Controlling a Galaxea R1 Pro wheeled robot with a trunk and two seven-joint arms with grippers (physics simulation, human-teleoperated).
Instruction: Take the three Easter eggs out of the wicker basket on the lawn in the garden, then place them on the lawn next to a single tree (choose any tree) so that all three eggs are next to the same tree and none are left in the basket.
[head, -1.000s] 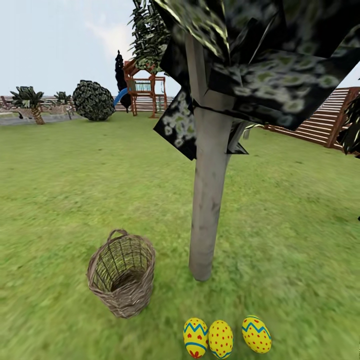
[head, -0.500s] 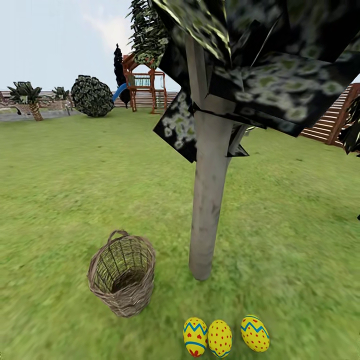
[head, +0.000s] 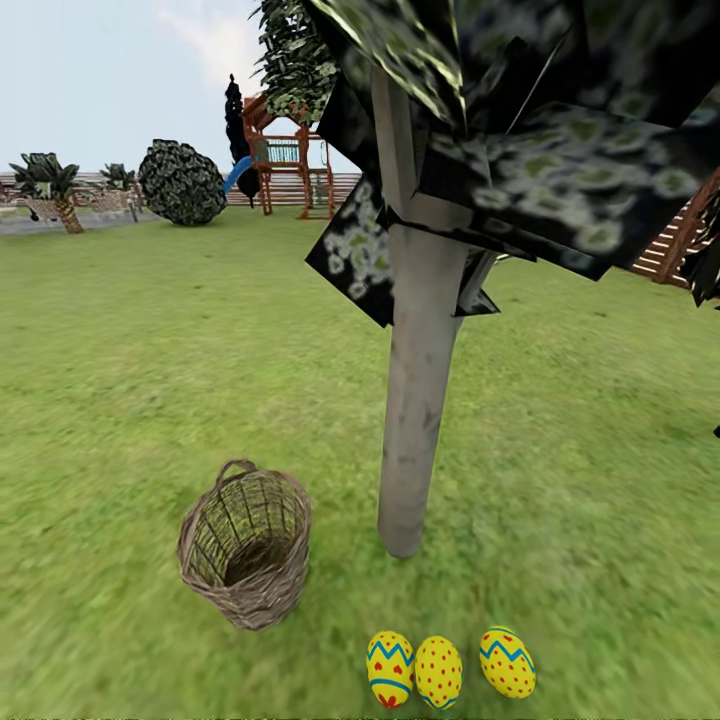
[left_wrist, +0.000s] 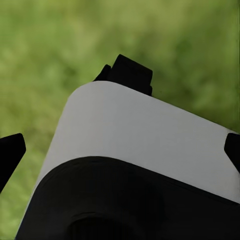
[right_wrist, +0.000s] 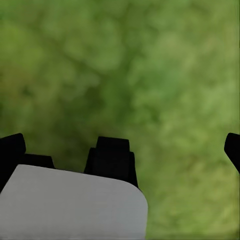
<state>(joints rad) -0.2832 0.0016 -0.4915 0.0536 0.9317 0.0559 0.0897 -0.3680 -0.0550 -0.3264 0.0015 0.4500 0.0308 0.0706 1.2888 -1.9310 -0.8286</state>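
Three eggs (head: 438, 670) lie in a row on the lawn (head: 130, 380) at the near edge of the head view, just in front of the tree (head: 412, 430). The two on the left touch or nearly touch; the third sits slightly apart on the right, tilted. The outer two carry blue zigzag bands, the middle one red dots. They rest near the foot of the trunk, apart from it.

The basket (head: 246, 545) stands upright on the grass to the left of the trunk, close beside it without touching, and its inside looks bare. Between basket and eggs there is a strip of open grass.

Dark speckled leaf sheets hang low off the trunk and spread overhead and to the right. To the left and beyond the basket the lawn runs wide and open up to a round bush (head: 182, 182), a palm (head: 50, 188) and a play frame (head: 285, 160) at the far edge. A slatted fence (head: 680, 245) closes the right side.

The left gripper (left_wrist: 120, 145) and the right gripper (right_wrist: 125, 145) each hang over blurred grass, their dark finger tips at opposite edges of the wrist views, so both jaws stand wide apart with nothing between them.
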